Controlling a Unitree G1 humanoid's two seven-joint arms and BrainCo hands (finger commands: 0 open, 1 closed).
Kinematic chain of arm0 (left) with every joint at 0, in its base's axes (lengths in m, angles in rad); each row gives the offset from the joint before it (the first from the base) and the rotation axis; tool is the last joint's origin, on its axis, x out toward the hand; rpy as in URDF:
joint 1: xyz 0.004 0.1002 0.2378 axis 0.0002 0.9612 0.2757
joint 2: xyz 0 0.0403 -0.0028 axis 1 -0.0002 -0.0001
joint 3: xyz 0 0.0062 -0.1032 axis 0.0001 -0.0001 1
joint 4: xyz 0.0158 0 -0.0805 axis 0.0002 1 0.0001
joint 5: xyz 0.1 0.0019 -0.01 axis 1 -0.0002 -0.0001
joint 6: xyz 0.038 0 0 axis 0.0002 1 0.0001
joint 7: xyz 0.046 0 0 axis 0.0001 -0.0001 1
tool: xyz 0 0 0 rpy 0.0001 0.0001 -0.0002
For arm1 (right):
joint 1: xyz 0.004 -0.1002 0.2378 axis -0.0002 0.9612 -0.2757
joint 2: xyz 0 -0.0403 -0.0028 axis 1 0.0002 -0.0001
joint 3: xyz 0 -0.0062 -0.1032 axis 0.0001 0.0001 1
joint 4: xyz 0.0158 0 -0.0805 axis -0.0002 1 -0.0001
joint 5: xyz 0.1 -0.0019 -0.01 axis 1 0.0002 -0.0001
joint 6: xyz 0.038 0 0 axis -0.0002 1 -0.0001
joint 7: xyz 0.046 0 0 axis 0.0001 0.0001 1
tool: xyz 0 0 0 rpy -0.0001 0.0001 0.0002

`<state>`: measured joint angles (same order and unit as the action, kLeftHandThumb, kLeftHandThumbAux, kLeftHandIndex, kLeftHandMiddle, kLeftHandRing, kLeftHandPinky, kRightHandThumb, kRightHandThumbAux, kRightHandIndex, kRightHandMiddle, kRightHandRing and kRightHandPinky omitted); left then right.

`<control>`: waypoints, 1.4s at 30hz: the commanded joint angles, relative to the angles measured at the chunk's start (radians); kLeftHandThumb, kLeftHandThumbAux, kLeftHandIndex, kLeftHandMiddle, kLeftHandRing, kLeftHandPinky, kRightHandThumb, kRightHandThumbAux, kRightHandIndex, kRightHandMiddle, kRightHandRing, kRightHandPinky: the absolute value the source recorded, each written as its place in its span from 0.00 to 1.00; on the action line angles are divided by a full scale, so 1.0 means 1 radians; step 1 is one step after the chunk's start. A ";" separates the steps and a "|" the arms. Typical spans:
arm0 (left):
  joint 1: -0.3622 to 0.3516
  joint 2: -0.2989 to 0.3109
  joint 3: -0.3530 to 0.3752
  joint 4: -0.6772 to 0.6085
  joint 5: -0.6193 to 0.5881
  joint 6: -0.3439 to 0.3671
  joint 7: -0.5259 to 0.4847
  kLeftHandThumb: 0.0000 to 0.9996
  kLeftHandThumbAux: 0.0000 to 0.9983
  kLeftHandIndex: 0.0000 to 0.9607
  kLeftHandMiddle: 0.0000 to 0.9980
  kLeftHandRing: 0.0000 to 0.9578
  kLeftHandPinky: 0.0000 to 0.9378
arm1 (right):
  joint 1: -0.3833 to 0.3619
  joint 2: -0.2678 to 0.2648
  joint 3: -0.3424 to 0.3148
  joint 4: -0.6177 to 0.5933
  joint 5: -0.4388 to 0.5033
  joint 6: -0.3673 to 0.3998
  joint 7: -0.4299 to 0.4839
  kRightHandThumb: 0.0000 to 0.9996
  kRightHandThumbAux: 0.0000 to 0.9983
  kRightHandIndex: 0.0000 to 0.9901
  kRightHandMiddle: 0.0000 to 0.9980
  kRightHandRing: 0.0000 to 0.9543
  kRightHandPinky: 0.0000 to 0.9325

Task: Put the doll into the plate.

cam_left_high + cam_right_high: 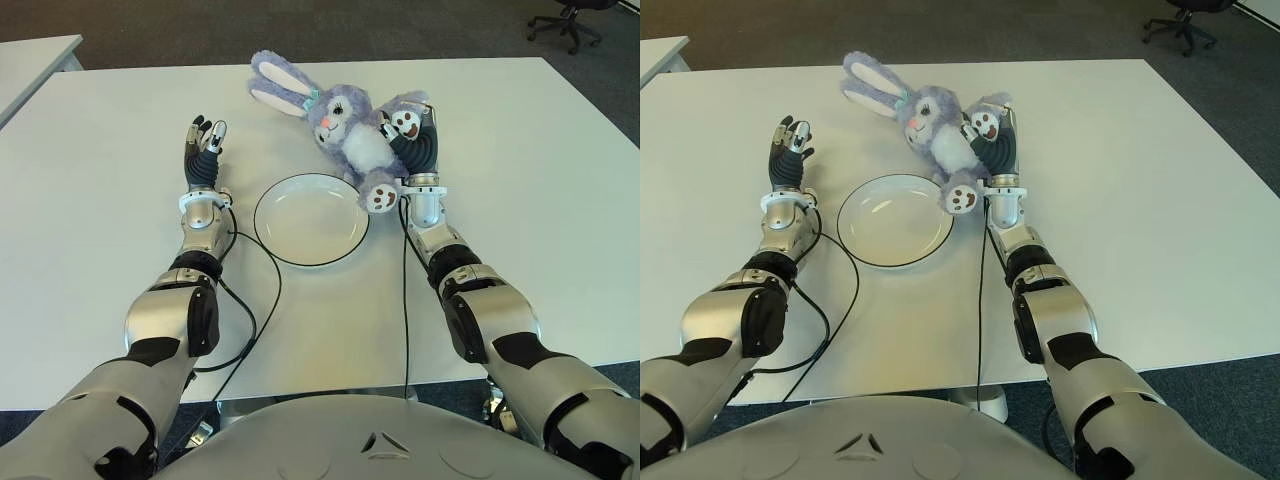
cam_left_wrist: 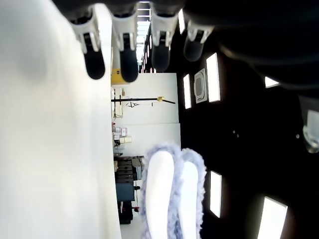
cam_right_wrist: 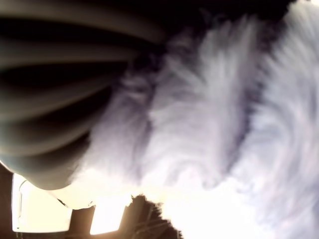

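Note:
A purple and white plush rabbit doll [image 1: 345, 130] is held up above the white table [image 1: 520, 180] just beyond the plate, its ears pointing to the far left. One of its feet [image 1: 380, 196] overlaps the plate's right rim. My right hand [image 1: 415, 145] is curled around the doll's lower body and leg, and in the right wrist view its fur [image 3: 209, 114] presses against my fingers [image 3: 55, 99]. The white plate [image 1: 300, 225], dark-rimmed, holds nothing. My left hand [image 1: 205, 140] shows left of the plate with its fingers [image 2: 124, 55] stretched out, holding nothing.
Black cables [image 1: 250, 300] run from both wrists across the table towards its front edge. Another table [image 1: 30, 60] stands at the far left. An office chair [image 1: 570, 20] stands on the dark floor at the far right.

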<state>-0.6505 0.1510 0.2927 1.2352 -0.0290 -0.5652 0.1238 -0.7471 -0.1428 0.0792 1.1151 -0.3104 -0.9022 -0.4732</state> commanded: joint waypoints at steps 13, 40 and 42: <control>0.118 -0.036 -0.009 0.076 0.003 0.073 0.002 0.00 0.41 0.00 0.10 0.12 0.15 | 0.021 -0.006 0.005 -0.058 -0.033 0.000 -0.054 0.51 0.71 0.68 0.83 0.89 0.89; 0.127 -0.046 -0.015 0.073 0.006 0.055 0.001 0.00 0.43 0.00 0.11 0.14 0.15 | 0.040 -0.015 0.005 -0.234 -0.097 0.023 -0.113 0.47 0.75 0.66 0.80 0.84 0.84; 0.128 -0.048 -0.014 0.072 0.006 0.051 0.002 0.00 0.42 0.00 0.12 0.14 0.14 | 0.040 -0.014 0.003 -0.237 -0.090 0.018 -0.108 0.47 0.75 0.65 0.79 0.84 0.84</control>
<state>-0.6504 0.1512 0.2896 1.2327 -0.0277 -0.5656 0.1238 -0.7128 -0.1601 0.0872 0.8933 -0.3983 -0.8893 -0.5782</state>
